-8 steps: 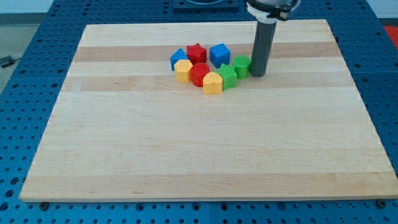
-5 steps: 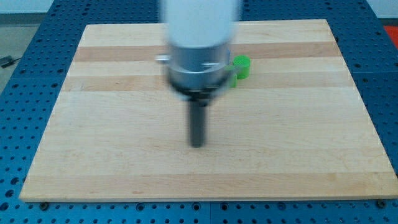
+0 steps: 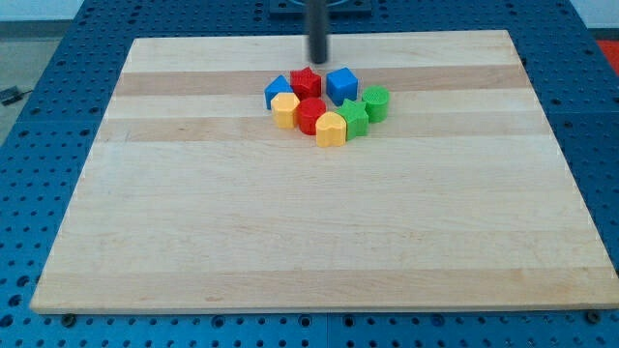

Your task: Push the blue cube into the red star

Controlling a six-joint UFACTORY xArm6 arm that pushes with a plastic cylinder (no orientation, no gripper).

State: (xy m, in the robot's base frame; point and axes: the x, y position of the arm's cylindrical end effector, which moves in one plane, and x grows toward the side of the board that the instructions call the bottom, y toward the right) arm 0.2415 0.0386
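Wooden board (image 3: 319, 242), pale with a couple of darker stripes, sits on a blue perforated table (image 3: 29, 145), and all eight little blocks are bunched together in the upper middle of it. No pincer on this rig, so nothing spread or pinched, just a straight dark rod, and my tip (image 3: 318, 61) is near the board's top edge, touching none of the blocks.

From my tip, the red star-shaped block (image 3: 307, 82) is just below and a hair toward the view's left. The blue cube (image 3: 341, 84) is just below and a bit toward the view's right. Those two sit side by side and look like they're touching or very nearly so; can't quite tell if there's a gap.

Further left of the star is a blue block (image 3: 278, 90) with a peaked top, and right under it a yellow block (image 3: 284, 109). A red rounded block (image 3: 311, 115) is straight below my tip, deeper into the cluster, with another yellow block (image 3: 331, 129) at the pile's bottom end. Off to the lower right of my tip are a green star-ish block (image 3: 354, 118) and a green rounded block (image 3: 375, 102), the latter being the farthest right of the bunch.
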